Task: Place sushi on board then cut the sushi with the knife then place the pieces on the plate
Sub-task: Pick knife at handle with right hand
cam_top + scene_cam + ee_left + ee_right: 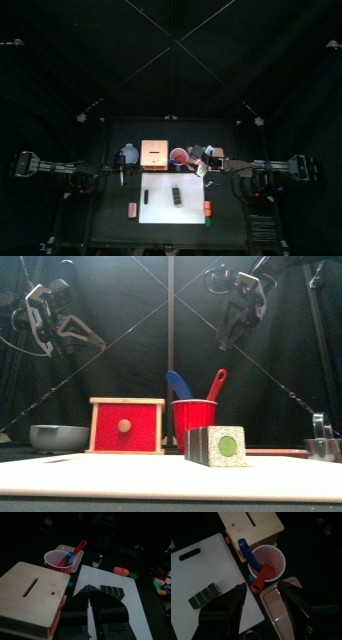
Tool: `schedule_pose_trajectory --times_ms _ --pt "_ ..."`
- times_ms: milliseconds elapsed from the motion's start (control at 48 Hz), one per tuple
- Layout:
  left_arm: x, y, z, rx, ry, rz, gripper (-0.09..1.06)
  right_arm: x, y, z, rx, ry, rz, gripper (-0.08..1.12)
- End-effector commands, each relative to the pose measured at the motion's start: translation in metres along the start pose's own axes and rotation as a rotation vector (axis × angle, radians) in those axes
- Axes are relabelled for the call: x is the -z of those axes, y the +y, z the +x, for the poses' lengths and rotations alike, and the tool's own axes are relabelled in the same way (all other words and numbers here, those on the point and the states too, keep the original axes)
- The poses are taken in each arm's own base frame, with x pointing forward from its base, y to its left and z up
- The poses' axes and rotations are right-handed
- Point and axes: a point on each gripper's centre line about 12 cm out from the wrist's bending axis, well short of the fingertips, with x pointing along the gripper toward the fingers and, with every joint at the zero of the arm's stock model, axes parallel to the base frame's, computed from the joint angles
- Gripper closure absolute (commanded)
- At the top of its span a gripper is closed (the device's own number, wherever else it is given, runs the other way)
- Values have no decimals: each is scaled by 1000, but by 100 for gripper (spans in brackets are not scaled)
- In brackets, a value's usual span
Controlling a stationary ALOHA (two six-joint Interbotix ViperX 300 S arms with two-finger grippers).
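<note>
Since the sushi (175, 196) sits on the board (147, 226), we centre the released right gripper (264, 587) over the red knife (262, 578) handle

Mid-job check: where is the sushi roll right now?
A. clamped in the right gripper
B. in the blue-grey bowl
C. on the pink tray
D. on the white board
D: the sushi roll stands in one piece on the white board, with no gripper touching it.
</note>
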Motion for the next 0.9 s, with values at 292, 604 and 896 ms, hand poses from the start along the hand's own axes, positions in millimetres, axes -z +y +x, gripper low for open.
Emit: schedule_pose_trajectory --times_ms 292,604,896 --pt "-6 0 2 -2 -19 -2 57 -25 7 17 14 167 -138 18" --pt "-4 2 1 -9 -14 -1 57 -24 18 38 30 310 -222 18" --pt "-1 3 0 -13 -6 -2 57 -25 25 61 66 421 -310 18"
